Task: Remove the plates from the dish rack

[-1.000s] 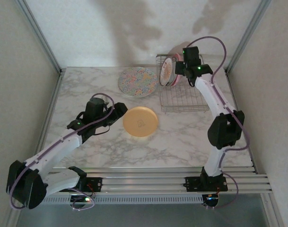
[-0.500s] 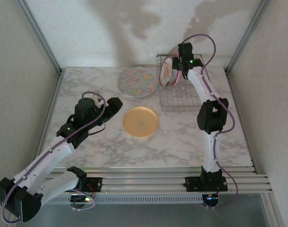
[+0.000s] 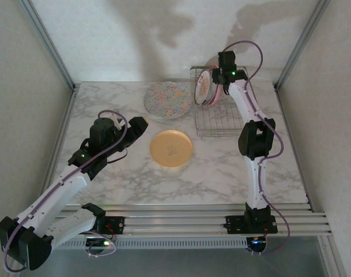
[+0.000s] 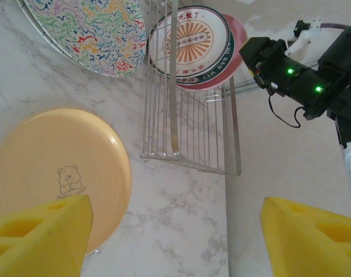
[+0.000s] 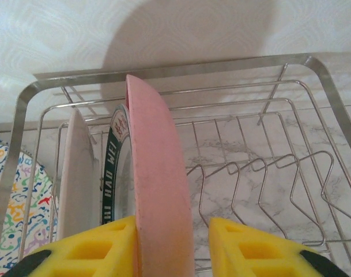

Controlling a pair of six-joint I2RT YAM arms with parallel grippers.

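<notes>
The pink plate [image 5: 161, 184], standing upright in the dish rack [image 5: 221, 65], is straddled by the right gripper [image 5: 172, 245]. Its jaws are spread and seemingly not yet clamped. Closing and a straight lift are called for next. The left gripper [image 4: 175, 231] is held wide, empty.

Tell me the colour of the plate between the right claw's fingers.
Pink: the round pink plate, clearest in the right wrist view.

Marbled table [image 3: 221, 167], three things borne.
A speckled floral plate [image 3: 168, 99] and an orange-yellow plate [image 3: 171, 148] are laid flat; the dish rack [image 3: 221, 124] is set beside them.
</notes>
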